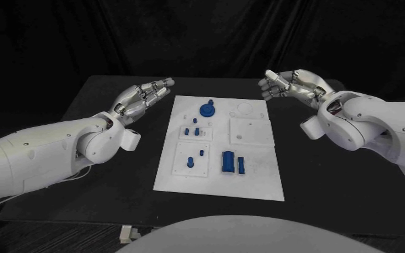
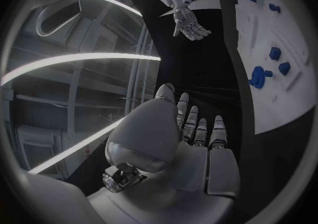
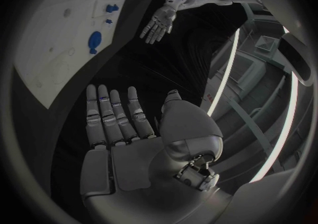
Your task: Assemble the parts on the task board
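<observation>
The white task board (image 1: 253,183) lies in the middle of the black table. On it stand blue parts: a round knobbed piece (image 1: 208,110) at the far end, small pegs (image 1: 185,129) in the middle, and a larger block (image 1: 227,162) with a slim piece (image 1: 242,164) beside it nearer me. My left hand (image 1: 143,98) hovers left of the board's far end, fingers apart, holding nothing. My right hand (image 1: 287,84) hovers beyond the board's far right corner, also spread and empty. The left wrist view shows my left hand (image 2: 192,134) flat with the board (image 2: 291,96) beside it; the right wrist view shows my right hand (image 3: 116,123) likewise.
Black table (image 1: 101,188) surface surrounds the board on both sides, with a dark curtain behind. The board has several raised flat plates (image 1: 251,131). The two hands face each other across the board's far end, well apart.
</observation>
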Available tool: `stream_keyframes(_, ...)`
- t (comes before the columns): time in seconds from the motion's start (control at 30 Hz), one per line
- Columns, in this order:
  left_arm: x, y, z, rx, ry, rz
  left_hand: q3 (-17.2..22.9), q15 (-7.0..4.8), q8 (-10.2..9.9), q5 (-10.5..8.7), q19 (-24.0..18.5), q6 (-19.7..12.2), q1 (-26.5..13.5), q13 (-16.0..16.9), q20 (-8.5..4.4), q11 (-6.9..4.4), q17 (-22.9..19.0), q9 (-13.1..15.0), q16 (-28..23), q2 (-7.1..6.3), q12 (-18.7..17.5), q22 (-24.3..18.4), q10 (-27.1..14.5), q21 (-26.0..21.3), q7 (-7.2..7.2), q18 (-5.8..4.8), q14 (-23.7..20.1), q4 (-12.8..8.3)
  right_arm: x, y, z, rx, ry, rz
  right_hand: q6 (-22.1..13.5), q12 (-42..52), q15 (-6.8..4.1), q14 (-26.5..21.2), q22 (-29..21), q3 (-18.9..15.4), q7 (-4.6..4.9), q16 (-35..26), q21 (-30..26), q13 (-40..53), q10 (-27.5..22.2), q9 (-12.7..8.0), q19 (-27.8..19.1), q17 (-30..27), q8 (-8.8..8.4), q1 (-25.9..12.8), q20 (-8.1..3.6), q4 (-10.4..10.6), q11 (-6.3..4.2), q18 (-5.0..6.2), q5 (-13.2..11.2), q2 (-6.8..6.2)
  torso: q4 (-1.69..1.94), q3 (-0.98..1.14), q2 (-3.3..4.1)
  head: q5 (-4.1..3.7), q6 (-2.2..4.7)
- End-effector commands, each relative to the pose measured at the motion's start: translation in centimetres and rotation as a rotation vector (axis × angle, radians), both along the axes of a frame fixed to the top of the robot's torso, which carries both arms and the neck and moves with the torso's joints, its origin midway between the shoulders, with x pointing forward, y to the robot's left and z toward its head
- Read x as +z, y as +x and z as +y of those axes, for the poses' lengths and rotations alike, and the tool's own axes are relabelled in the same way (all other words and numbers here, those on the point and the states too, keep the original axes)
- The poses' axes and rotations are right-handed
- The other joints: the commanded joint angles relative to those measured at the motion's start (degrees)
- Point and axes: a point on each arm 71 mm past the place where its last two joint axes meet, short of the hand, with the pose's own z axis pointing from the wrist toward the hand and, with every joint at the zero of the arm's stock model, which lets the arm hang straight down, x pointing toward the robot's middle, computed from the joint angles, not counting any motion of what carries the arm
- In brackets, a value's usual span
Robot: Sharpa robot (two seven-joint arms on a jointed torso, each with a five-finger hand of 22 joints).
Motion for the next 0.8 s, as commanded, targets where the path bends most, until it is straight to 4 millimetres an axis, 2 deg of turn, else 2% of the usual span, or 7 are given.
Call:
stream_keyframes(0.03,1.8,0.0,0.0,0.044,-0.043,-0.264,-0.53,-0.26,-2.16,-0.81,-0.42,-3.61,-0.48,-0.35,-0.19,-1.63,-0.45,-0.34,-1.18,-0.13,-2.98,-0.33,-3.13,-0.23,-1.33,0.62,-1.19,0.12,0.5,-0.2,-0.1,0.031,0.219,-0.098,-6.09,-4.71,-0.1,-11.33,-17.21,-1.12,-3.34,-5.57,-0.69,-6.49,-7.33,-6.21,-17.32,-4.31,-3.41,1.41,0.37,0.01,-1.99,0.09,-0.33,0.36,-0.52,0.23,-1.3,0.36,0.0)
stream_keyframes(0.27,1.9,0.0,-0.2,0.049,-0.042,-0.286,-1.69,-0.52,-4.06,-3.13,-0.46,-4.05,-2.16,-0.37,-0.8,-3.43,-0.45,-0.44,-1.18,-0.01,-3.07,-0.51,-3.57,-0.25,-2.89,0.54,-1.19,0.14,-0.6,-0.3,-0.5,0.042,0.257,-0.112,-14.91,-7.82,-3.58,-29.86,-38.0,-4.58,-7.05,-11.1,-2.46,-21.84,-18.48,-21.34,-31.41,-10.46,-6.93,3.4,1.03,0.0,-4.19,4.51,-0.06,2.05,-0.65,0.28,-1.75,0.86,0.0)
stream_keyframes(0.3,0.1,0.3,-0.2,0.036,0.048,-0.046,3.09,1.83,-6.96,-10.82,-2.83,-12.52,-26.98,-2.34,-5.44,1.61,-0.45,-3.14,-1.18,-3.15,-6.42,-4.4,-5.32,-1.85,-0.39,-2.93,-1.19,-4.84,-0.9,-0.2,-0.4,0.017,0.164,-0.064,-20.59,-11.3,-6.02,-30.54,-41.8,1.94,-4.93,-14.71,-2.99,-24.52,-20.02,-23.85,-32.41,-12.14,-9.79,-14.73,-3.39,-5.0,-6.85,1.31,-2.5,-1.58,-0.48,0.23,-1.37,0.56,0.01)
stream_keyframes(0.4,0.1,0.3,-0.4,0.044,0.048,-0.047,3.82,1.83,-6.96,-12.54,-2.83,-14.35,-32.3,-2.34,-5.44,1.61,-0.45,-3.14,-1.18,-3.76,-7.24,-4.4,-9.55,-1.85,-0.39,-2.93,-1.19,-5.8,-0.9,-0.1,-0.2,0.007,0.171,-0.065,-27.14,-14.96,-9.24,-35.69,-41.8,8.17,-4.93,-14.71,-2.99,-28.43,-25.77,-27.54,-32.41,-12.14,-9.79,-31.76,-8.04,-10.09,-13.11,-4.42,-8.33,-4.46,-0.51,0.24,-1.37,0.52,0.35)
stream_keyframes(0.43,0.2,0.3,-0.5,0.05,0.047,-0.047,4.22,1.83,-6.96,-13.18,-2.83,-15.02,-34.34,-2.34,-5.44,1.61,-0.45,-3.14,-1.18,-4.01,-7.59,-4.4,-9.55,-1.85,-0.39,-2.93,-1.19,-6.19,-1.0,-0.1,0.0,0.0,0.176,-0.066,-28.59,-19.71,-13.44,-35.69,-41.8,9.57,-4.93,-14.71,-2.99,-29.29,-25.77,-28.36,-32.41,-12.14,-9.79,-35.87,-9.08,-11.23,-13.11,-4.42,-8.33,-5.36,-0.54,0.25,-1.37,0.5,0.58)
stream_keyframes(0.5,0.3,0.4,-0.9,0.07,0.047,-0.048,5.09,1.83,-6.96,-14.59,-2.83,-16.59,-38.84,-2.34,-5.44,1.61,-0.45,-3.14,-1.18,-4.56,-8.18,-4.4,-9.55,-1.85,-0.39,-3.63,-1.19,-7.06,-1.0,0.1,0.5,-0.025,0.194,-0.068,-31.04,-19.71,-13.44,-35.69,-41.8,11.87,-4.93,-14.71,-2.99,-33.58,-25.77,-32.43,-32.41,-12.14,-9.79,-42.8,-14.16,-16.65,-13.11,-4.42,-8.33,-9.88,-0.62,0.29,-1.37,0.4,1.38)
stream_keyframes(0.8,1.2,1.0,-3.6,0.23,0.042,-0.036,7.77,1.83,-6.96,-19.17,-2.83,-21.57,-53.4,-2.34,-5.44,1.61,-0.45,-3.14,-1.18,-6.36,-10.31,-4.4,-9.55,-1.85,-0.39,-5.16,-1.19,-9.95,-1.7,0.9,4.1,-0.224,0.321,-0.053,-35.64,-19.71,-13.44,-35.69,-41.8,16.4,-4.93,-14.71,-2.99,-33.58,-25.77,-32.43,-32.41,-12.14,-9.79,-55.77,-14.16,-16.65,-13.11,-4.42,-8.33,-9.88,-1.26,0.61,-1.34,-0.31,7.7)
